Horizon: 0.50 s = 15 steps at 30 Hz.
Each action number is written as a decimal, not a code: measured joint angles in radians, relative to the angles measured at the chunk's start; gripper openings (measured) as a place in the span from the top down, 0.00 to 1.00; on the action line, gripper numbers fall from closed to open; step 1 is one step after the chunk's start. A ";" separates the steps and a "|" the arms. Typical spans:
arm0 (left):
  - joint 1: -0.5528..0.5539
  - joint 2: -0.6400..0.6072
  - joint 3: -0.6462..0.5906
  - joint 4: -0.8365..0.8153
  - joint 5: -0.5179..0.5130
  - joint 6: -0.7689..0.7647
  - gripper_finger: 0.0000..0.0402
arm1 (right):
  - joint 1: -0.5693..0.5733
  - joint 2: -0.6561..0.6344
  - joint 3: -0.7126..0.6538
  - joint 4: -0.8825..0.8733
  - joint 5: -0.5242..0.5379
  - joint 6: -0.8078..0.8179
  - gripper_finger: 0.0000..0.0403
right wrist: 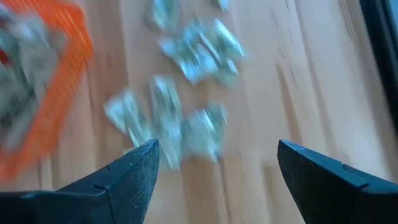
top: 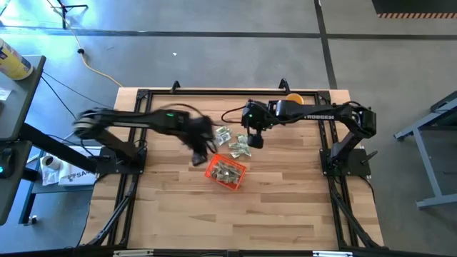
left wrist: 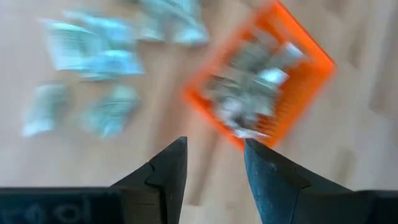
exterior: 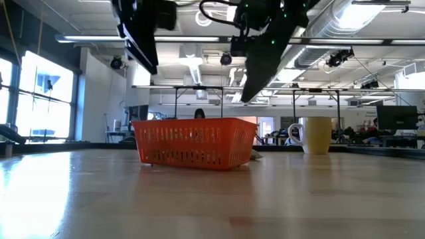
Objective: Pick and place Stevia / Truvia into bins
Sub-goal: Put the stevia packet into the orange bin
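Observation:
The orange bin [top: 227, 172] sits mid-table with several pale green and white sachets inside it [left wrist: 252, 93]. More sachets [top: 239, 144] lie loose on the wood just beyond it, toward the far edge. My left gripper [left wrist: 214, 163] hovers open above the table beside the bin's left corner, holding nothing. My right gripper [right wrist: 217, 165] hangs open above the loose sachets [right wrist: 180, 127], also holding nothing. In the low view both grippers [exterior: 143, 46] [exterior: 255, 79] are well above the bin [exterior: 196, 143].
A yellow-orange cup [top: 294, 98] stands near the table's far right corner, also in the low view [exterior: 317, 135]. A black frame [top: 143, 96] runs around the table edges. Bare wood lies toward the near edge [top: 235, 221].

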 joint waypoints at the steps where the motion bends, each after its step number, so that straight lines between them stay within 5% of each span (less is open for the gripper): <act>1: 0.001 -0.055 -0.028 0.012 -0.061 -0.031 0.52 | 0.000 0.000 -0.037 0.084 -0.023 0.000 0.22; 6: 0.002 -0.297 -0.206 0.038 -0.206 -0.150 0.54 | -0.004 0.050 -0.121 0.395 -0.078 0.004 0.22; 15: 0.002 -0.474 -0.409 0.137 -0.221 -0.283 0.54 | -0.082 0.267 -0.067 0.354 -0.080 0.126 0.22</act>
